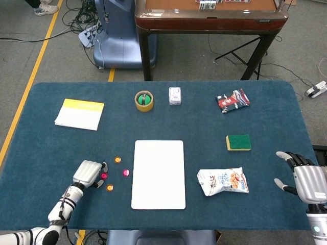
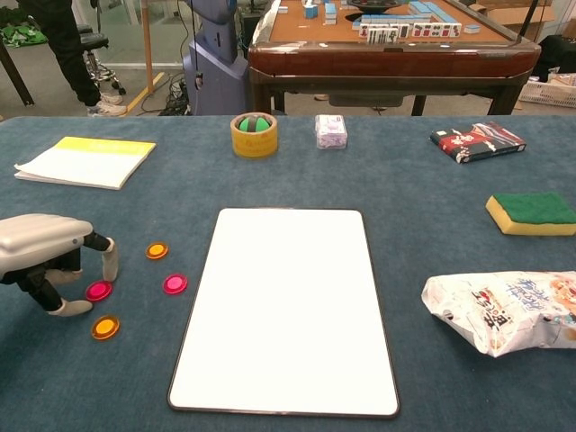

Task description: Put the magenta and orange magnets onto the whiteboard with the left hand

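Observation:
Two magenta and two orange magnets lie on the blue cloth left of the whiteboard (image 2: pixel 286 306) (image 1: pixel 159 174). My left hand (image 2: pixel 43 245) (image 1: pixel 88 173) hovers low over the left magenta magnet (image 2: pixel 98 291) (image 1: pixel 103 175), thumb and a fingertip (image 2: pixel 110 263) standing either side of it; the magnet still lies flat on the cloth. The other magenta magnet (image 2: pixel 175 284) (image 1: pixel 125 172) lies nearer the board. One orange magnet (image 2: pixel 157 250) (image 1: pixel 117 160) is behind it, the other orange magnet (image 2: pixel 105 327) (image 1: pixel 109 187) in front. My right hand (image 1: pixel 305 179) rests at the table's right edge, fingers spread, empty.
A yellow-edged notepad (image 2: pixel 85 160) lies at the back left, with a tape roll (image 2: pixel 254 133) and a small wrapped pack (image 2: pixel 330 130) behind the board. On the right are a snack bag (image 2: pixel 504 310), a green sponge (image 2: pixel 531 212) and a red packet (image 2: pixel 477 141).

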Available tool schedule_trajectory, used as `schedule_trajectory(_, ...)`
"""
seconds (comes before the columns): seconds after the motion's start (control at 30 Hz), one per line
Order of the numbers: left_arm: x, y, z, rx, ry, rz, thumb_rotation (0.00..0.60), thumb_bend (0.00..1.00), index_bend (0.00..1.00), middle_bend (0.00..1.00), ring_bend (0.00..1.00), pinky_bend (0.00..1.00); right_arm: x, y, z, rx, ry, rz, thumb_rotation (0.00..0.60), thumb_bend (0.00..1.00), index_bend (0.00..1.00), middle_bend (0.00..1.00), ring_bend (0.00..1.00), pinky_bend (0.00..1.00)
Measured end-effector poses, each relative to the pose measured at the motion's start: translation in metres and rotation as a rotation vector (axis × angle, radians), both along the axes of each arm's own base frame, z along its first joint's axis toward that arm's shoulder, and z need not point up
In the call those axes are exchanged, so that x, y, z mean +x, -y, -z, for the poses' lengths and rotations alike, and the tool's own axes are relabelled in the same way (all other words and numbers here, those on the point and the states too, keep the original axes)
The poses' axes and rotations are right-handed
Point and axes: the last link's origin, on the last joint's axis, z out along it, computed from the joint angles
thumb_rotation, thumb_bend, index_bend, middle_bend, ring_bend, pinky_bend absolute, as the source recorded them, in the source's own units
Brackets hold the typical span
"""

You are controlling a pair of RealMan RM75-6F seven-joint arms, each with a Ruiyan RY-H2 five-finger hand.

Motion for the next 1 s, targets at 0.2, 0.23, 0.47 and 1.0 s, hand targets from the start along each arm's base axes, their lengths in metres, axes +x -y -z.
schedule_trajectory(0.2,0.0,0.0,0.001,-0.005,-0.009,-0.001,0.6,0.31,0.61,1.0,1.0,1.0,0.0,0.0,0.0,0.0,0.001,0.001,0.6,0.06,0.26,0.3,0.3,0.42)
schedule_trajectory(0.23,0.001,0.0,0.001,-0.006,-0.009,0.0,0.6,0.31,0.62,1.0,1.0,1.0,0.0,0.0,0.0,-0.001,0.001,0.001,0.6,0.06,0.26,0.3,0.3,0.42)
schedule_trajectory(0.47,0.008,0.001,-0.001,-0.002,0.005,0.015,0.6,0.32,0.65,1.0,1.0,1.0,0.0,0.0,-0.001,-0.004,0.002,-0.001,0.6,0.06,0.26,0.3,0.3,0.42)
schedule_trajectory(1.0,0.092,-0.01,-0.025,-0.012,0.135,0.141,0.6,0.32,0.66,1.0,1.0,1.0,0.001,-0.005,-0.006,-0.021,0.016,-0.011,0.6,0.06,0.26,0.3,0.3,0.42)
